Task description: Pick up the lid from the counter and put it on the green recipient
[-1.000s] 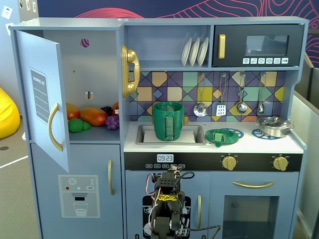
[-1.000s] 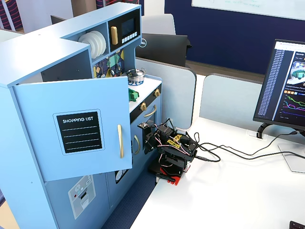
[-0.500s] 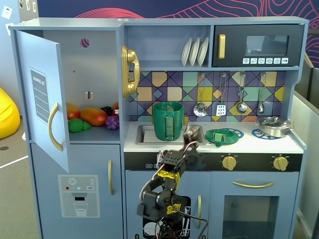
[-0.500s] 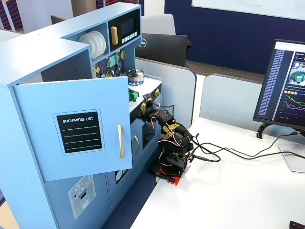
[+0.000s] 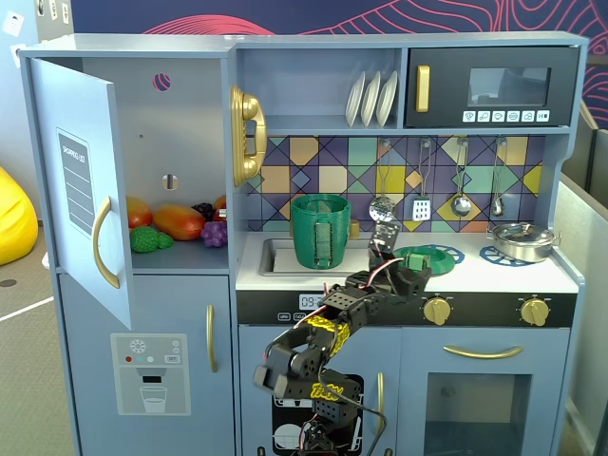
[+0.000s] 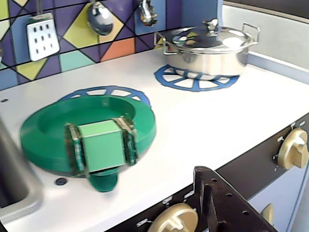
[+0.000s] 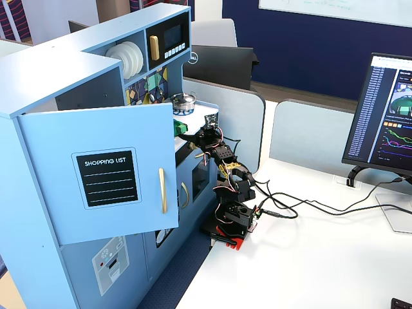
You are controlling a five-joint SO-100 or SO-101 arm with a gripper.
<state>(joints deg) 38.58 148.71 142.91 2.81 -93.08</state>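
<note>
Toy kitchen counter [image 6: 203,121]: lid [image 6: 89,133] on blue burner ring; green recipient [image 5: 320,231] in sink; gripper [image 5: 388,249] nearby, opening indiscernible.

Lid [image 6: 87,128] glossy green plastic; pot [image 6: 212,48] shiny polished metal.

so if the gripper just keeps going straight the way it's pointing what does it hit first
Most likely the lid: in the wrist view it lies just ahead on the counter. Depth is hard to judge, and the gripper may point slightly above it.
</note>
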